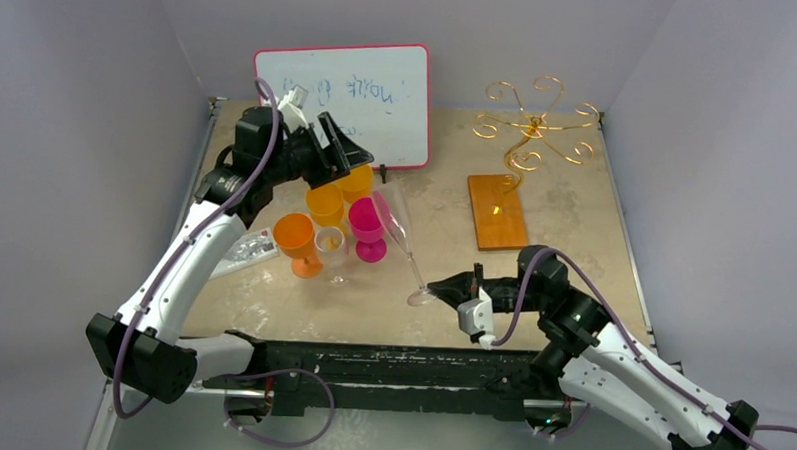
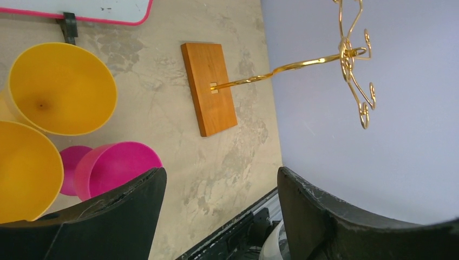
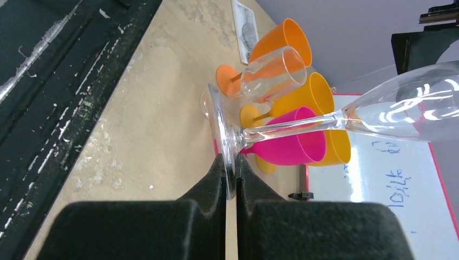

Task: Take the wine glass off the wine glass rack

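Wine glass: a clear, slender-bowled wine glass (image 1: 390, 213) with a long thin stem, off its stand and gripped by the foot above the near middle of the beige mottled surface (image 1: 564, 251).
Long axis: tilted. In the top view the stem runs from the foot by the right arm up and away to the far left, leaning well off upright.
Pointing: the bowl's mouth faces far-left, toward the red-framed whiteboard (image 1: 379, 94). The foot faces the near right.
Right claw (image 3: 230, 162): narrow, with both black fingers pinching the rim of the round foot edge-on — the stem (image 3: 303, 123) leaves sideways from it.
Foot and surface: the foot is held well clear of the surface.
Left claw (image 2: 221, 176): spread wide with nothing between its fingers, raised over the goblets in front of the whiteboard.
Wine glass rack: a gold wire wine glass rack (image 1: 496, 210) with curled scroll arms on a rectangular orange-brown wooden base. It stands far right, well apart from the glass, and no glass hangs on its arms.
Neighbours: a pink plastic goblet (image 1: 367, 224) sits just left of the tilted stem, beside yellow goblets (image 1: 325, 202), an orange goblet (image 1: 296, 236) and a small clear glass (image 1: 332, 245).
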Tool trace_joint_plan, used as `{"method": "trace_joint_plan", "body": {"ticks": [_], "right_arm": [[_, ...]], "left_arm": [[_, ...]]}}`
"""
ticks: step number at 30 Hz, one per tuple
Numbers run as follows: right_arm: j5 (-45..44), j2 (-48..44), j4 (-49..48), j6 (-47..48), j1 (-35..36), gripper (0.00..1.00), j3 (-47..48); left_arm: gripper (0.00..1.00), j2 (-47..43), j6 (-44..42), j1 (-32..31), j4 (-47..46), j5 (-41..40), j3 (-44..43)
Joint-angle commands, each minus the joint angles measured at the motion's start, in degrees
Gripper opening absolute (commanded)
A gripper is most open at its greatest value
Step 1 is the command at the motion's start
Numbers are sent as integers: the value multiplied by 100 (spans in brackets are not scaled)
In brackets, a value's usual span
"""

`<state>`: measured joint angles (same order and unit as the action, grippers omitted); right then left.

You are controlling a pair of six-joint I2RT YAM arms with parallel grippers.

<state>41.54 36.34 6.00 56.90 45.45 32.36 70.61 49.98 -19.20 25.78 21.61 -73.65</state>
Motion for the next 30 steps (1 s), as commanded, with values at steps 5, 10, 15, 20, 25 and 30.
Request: {"method": "trace_joint_plan", "body": {"ticks": [5,10,15,20,25,30], "right_arm": [[-47,-12,-28,529,43,0,126],[-43,20,81,687,51,0,167],[-151,188,573,1073,71,0,417],[-611,191,1092,1539,78,0,740],[-890,70,1331,2078,78,0,955],[-1009,67,1489,2280,77,0,1033]], "left_arm": [[72,-108,-539,20,356,1071,-335],[70,-135,-1101,4,774,1756,-202],[68,-113,-1749,0,1069,2350,-136],[59,97,-2670,2,2039,2417,-300],[51,15,-3040,-98,2266,2488,-206],[40,51,-3167,-299,2369,2458,-198]]}}
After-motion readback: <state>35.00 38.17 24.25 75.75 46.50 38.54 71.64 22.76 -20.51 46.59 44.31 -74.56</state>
